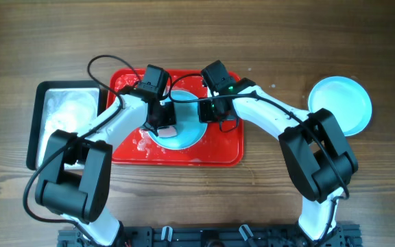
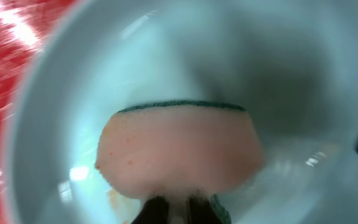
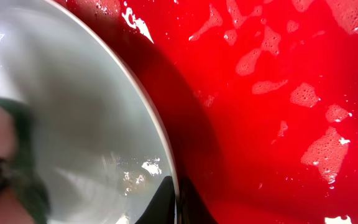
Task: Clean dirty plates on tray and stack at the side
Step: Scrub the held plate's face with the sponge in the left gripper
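Observation:
A pale turquoise plate lies on the red tray. My left gripper is shut on a pink sponge with a green backing, pressed onto the plate's inside. An orange-brown smear shows just left of the fingers. My right gripper is shut on the plate's rim, one finger inside and one outside. A second turquoise plate lies on the table at the right, off the tray. A third plate is not in view.
A grey metal pan with black rim holding white foam stands left of the tray. Soapy foam patches lie on the wet tray floor. Black cables loop above both wrists at the tray's far edge.

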Robot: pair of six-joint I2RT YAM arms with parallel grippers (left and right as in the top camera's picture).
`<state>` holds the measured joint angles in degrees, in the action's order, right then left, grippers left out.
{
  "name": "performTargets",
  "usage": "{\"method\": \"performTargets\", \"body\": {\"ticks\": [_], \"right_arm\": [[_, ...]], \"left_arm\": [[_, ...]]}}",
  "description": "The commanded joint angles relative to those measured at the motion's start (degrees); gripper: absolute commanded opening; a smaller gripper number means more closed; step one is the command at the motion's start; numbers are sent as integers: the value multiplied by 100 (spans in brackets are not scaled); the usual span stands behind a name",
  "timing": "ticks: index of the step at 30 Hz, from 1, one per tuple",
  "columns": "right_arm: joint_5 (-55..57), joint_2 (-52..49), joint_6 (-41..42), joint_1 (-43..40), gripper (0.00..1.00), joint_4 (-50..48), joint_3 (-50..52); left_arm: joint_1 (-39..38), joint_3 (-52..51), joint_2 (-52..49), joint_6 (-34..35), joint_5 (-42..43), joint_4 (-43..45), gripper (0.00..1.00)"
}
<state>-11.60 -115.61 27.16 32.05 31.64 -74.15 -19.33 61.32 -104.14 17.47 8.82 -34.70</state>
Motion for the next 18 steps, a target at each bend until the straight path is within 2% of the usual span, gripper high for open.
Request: {"method": "performTargets", "body": {"ticks": [1, 2, 4, 6, 9, 14, 17, 18], "right_arm": [[-9, -345, 48, 28, 4, 52, 79], [-9, -343, 48, 28, 4, 52, 79], [-11, -345, 48, 28, 4, 55, 79], [-11, -343, 46, 31, 4, 61, 79], [-11, -345, 46, 31, 4, 76, 79], [-9, -343, 46, 31, 4, 68, 79], [-9, -343, 48, 31, 4, 70, 79], [-9, -345, 46, 31, 4, 72, 79]], "left_arm": [[-50, -72, -208, -1010, 1635, 122, 4], [-48, -72, -208, -1123, 1921, 155, 4], [-48, -72, -208, -949, 1834, 177, 4], [-15, -72, -208, -127, 627, 118, 4], [90, -59, -205, 538, -1036, -125, 4], [437, 168, -205, 566, -2780, -564, 4], [407, 317, -205, 520, -3388, -494, 4], [302, 321, -205, 271, -3230, -251, 4]]}}
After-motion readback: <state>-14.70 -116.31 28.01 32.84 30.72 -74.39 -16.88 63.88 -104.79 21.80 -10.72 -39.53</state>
